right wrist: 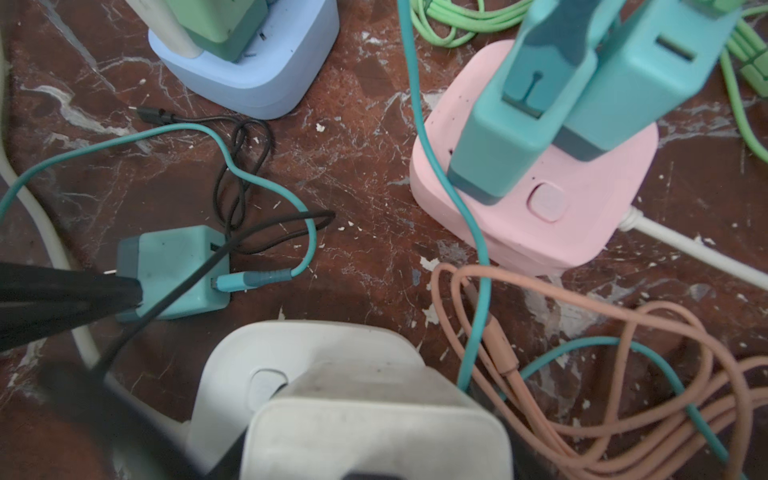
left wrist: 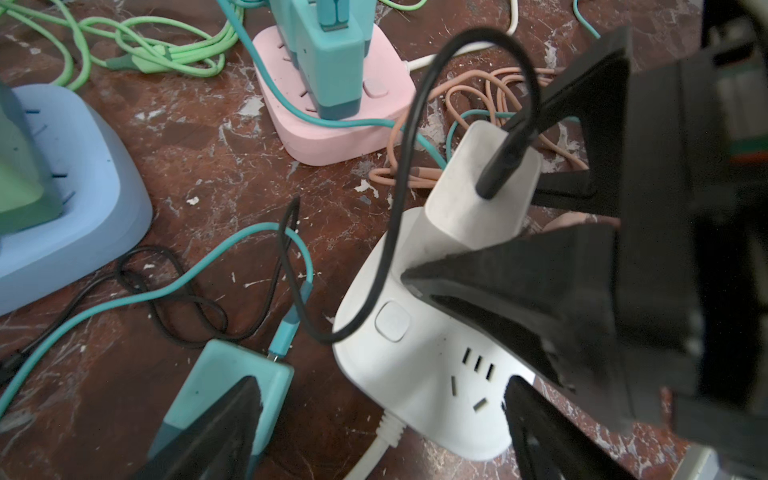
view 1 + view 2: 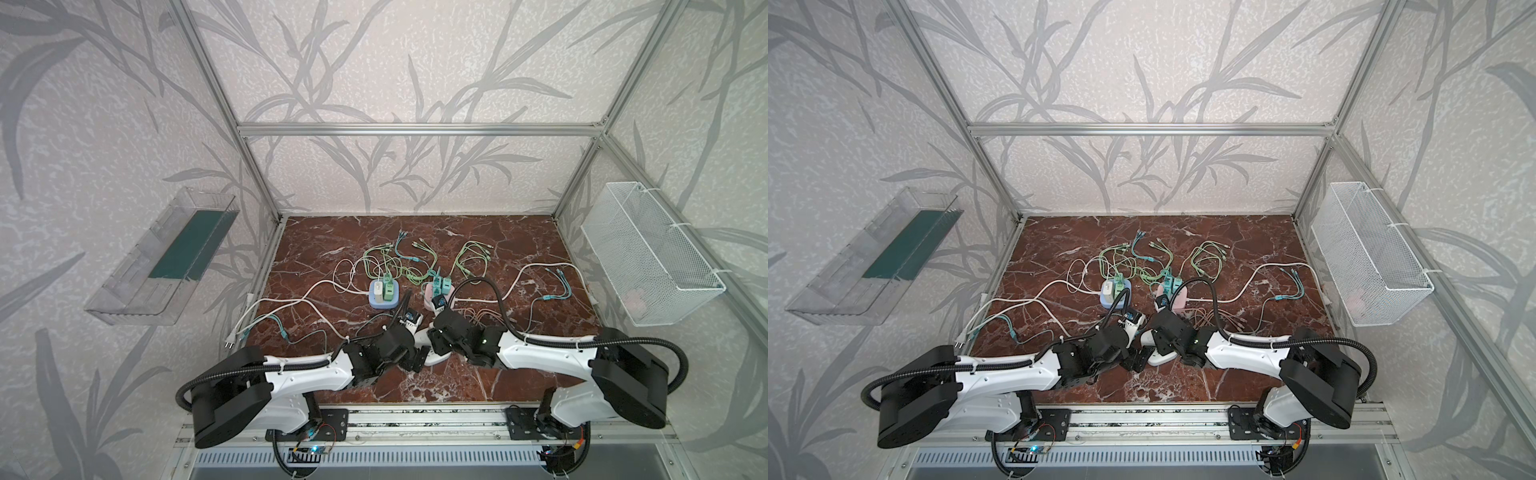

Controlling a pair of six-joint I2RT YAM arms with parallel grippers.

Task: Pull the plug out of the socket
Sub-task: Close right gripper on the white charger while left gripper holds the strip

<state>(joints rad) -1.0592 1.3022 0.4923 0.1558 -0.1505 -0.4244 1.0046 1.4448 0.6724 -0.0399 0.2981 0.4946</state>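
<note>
Worktop: red-brown marble slab [image 3: 519,241]. The task's pair sits at 6 o'clock, close to the front rail, under both wrists. It is a white rounded-square plastic socket cube [image 2: 415,365] with a white square charger plug [image 2: 465,208] standing in its top. Plug upright and seated, no gap seen at its base, so not yet pulled.

Right arm's fingers [image 2: 519,299] are closed on the plug, one against each opposite flank, low down near the socket face. Reason, as I judge it: a low hold on the flat sides allows a straight lift along the pins with little rocking.

Left arm's fingers [image 2: 224,428] are spread wide and hold nothing. One tip is at the edge of a loose teal cube charger [image 2: 232,374]; contact uncertain. That charger lies on its side just beside the socket, roughly 9 o'clock of it. The other tip hangs over the socket's corner by the empty slots. Likely purpose: to press on the socket body and pin it, since a light cube would rise with the plug.

A thin black cable [image 2: 399,166] leaves the plug's top and loops down past the socket. It is slack and should not resist.

Pink socket cube [image 2: 332,133] at 12 o'clock of the white one, pale blue socket cube [image 2: 83,187] at 11 o'clock. Both stand apart with chargers in them and are not part of this pull.
</note>
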